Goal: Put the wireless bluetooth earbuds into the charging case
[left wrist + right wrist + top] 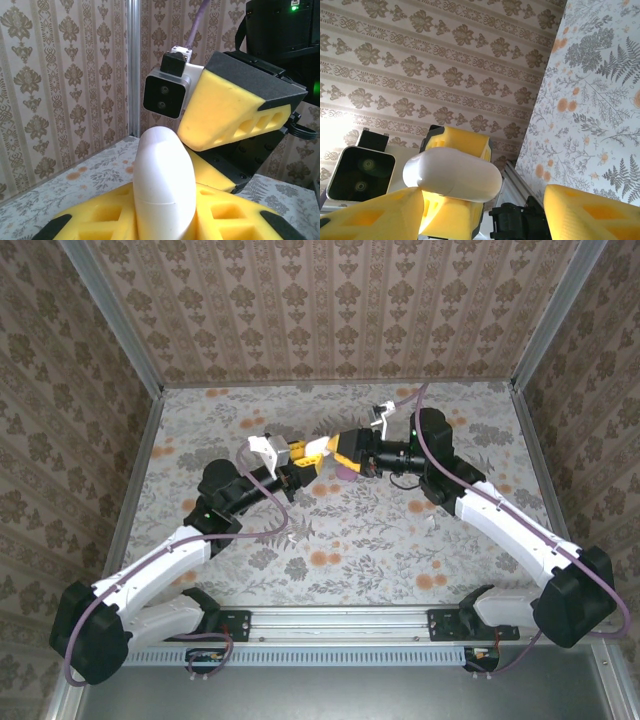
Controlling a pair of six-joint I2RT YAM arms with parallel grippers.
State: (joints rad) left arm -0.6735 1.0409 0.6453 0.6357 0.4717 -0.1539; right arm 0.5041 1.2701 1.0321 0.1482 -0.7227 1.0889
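The left end effector (pixel 162 222) grips a smooth white charging case (pixel 162 175) upright above the middle of the floral tabletop (pixel 330 540), a little toward its far edge. The right end effector (pixel 480 215) faces the case with its yellow fingers spread wide, holding nothing. The case looks closed. A small magenta-pink spot, likely the earbuds (pixel 347 472), lies on the tabletop just below, so opening and inserting seem still to come. No brand or writing is legible.

- The smooth white oval plastic case (pixel 162 185) fills the gap between the fingers of my left gripper (pixel 162 222).
- A yellow foam finger (pixel 230 110) of the right gripper (pixel 482 200) crowds just beyond the case's tip.
- Between the right fingers I see open room beside the case.
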